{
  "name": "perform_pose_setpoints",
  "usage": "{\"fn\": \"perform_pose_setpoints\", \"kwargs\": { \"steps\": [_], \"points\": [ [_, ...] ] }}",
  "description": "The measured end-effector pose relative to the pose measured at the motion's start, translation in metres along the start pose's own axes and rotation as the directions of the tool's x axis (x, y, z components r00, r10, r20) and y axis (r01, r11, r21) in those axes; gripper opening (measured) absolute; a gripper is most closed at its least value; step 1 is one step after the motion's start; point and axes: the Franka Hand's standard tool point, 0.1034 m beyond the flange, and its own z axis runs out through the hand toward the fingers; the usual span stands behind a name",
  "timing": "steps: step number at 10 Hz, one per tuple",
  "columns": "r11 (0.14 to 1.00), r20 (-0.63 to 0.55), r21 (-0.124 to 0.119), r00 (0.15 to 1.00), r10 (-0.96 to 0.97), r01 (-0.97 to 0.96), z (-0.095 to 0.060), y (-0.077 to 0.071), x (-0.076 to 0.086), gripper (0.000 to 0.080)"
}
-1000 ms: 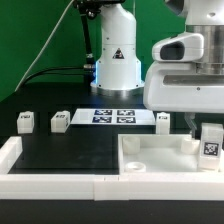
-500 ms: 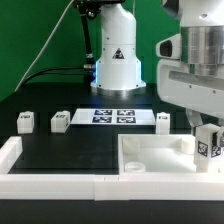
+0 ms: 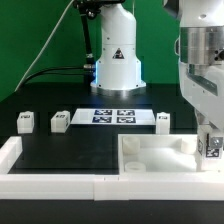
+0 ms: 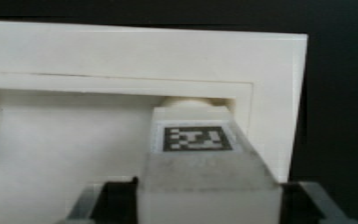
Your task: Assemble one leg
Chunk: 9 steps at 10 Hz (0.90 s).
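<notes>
My gripper (image 3: pixel 211 132) is at the exterior view's right edge, shut on a leg (image 3: pixel 212 147), a stubby white peg with a square tag. It holds the leg upright over the near right corner of the large white panel (image 3: pixel 155 156). In the wrist view the leg (image 4: pixel 202 150) sits between my dark fingers (image 4: pixel 115 202), its tip at a corner hole (image 4: pixel 190 103) of the panel (image 4: pixel 87 60). My gripper (image 4: pixel 208 204) grips the peg's sides. I cannot tell whether the tip is in the hole.
Three more legs stand on the black table: two at the left (image 3: pixel 25 121) (image 3: pixel 60 121) and one (image 3: pixel 163 120) behind the panel. The marker board (image 3: pixel 112 116) lies before the robot base. A white rail (image 3: pixel 55 184) borders the front.
The arm's hand has turned, and the held leg has stayed over the panel's corner.
</notes>
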Motion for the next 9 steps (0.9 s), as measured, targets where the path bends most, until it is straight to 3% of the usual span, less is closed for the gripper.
{"fn": "perform_pose_setpoints", "kwargs": {
  "steps": [1,2,3,4,6,9],
  "points": [
    [0.999,0.000,0.000,0.999,-0.046,0.046,0.0000,0.0000,0.0001,0.0475],
    [0.999,0.000,0.000,0.999,-0.046,0.046,0.0001,0.0001,-0.0006,0.0589],
    [0.997,0.001,-0.004,0.997,-0.076,0.076,0.0004,0.0009,-0.0025,0.0589],
    [0.977,0.003,-0.014,0.977,-0.214,0.214,0.0000,0.0020,-0.0041,0.0637],
    [0.886,0.015,-0.024,0.887,-0.462,0.463,-0.0030,0.0007,-0.0057,0.0646],
    [0.623,0.024,-0.020,0.624,-0.781,0.782,-0.0008,0.0003,0.0024,0.0648]
  ]
}}
